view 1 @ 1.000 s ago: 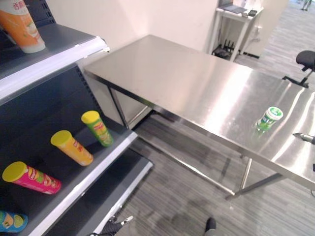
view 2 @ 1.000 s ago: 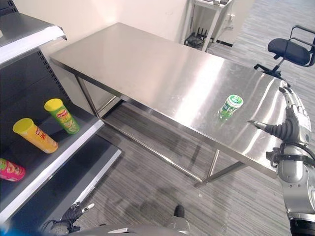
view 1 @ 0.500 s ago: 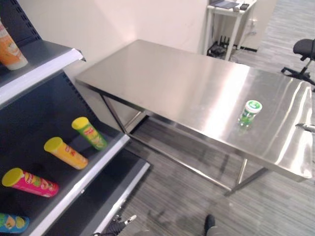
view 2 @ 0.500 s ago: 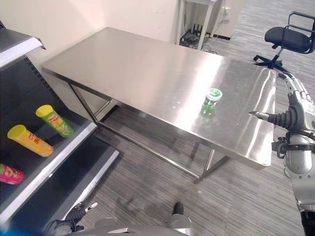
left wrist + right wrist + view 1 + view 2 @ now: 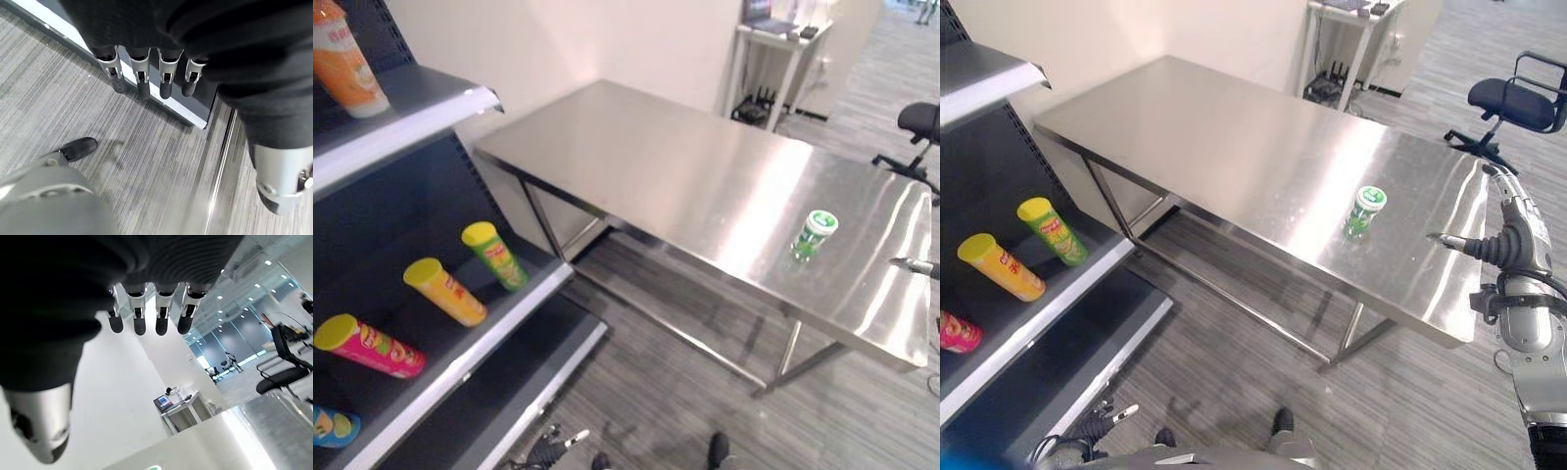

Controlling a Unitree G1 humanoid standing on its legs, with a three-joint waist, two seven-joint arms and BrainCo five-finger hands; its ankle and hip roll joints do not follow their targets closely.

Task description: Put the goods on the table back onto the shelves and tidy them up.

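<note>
While the right hand (image 5: 1513, 240) is raised at the table's right end with its fingers (image 5: 139, 313) straight and its thumb stuck out sideways toward the table top, holding nothing, the largest thing before it is the stainless steel table (image 5: 666, 166), stretching away from that hand toward the far wall. Beyond the table's other end, well apart from the right hand and close above the left one, stands the dark shelf unit (image 5: 416, 117) with white-edged boards. Its top board carries 1 upright orange canister (image 5: 347, 59). The board below holds 3 tall crisp tubes standing upright with yellow lids on top: a pink tube (image 5: 372, 345), an orange-yellow tube (image 5: 445, 291) and a green tube (image 5: 494, 255), the green one nearest the table. 1 blue canister (image 5: 331, 428) shows at the lower edge of that board.

Behind the right hand, on the striped grey floor, sits a dark office chair (image 5: 1518, 98), and a small white side table (image 5: 773, 49) stands by the far wall.

On the steel table, near the right hand and just off its thumb tip but not touching it, stands the small green jar (image 5: 1365, 211) with a white-rimmed green lid, upright and alone.

Low beside the shelf's bottom board, over the floor, hangs the left hand (image 5: 142, 78), fingers straight and loosely spread, empty.
</note>
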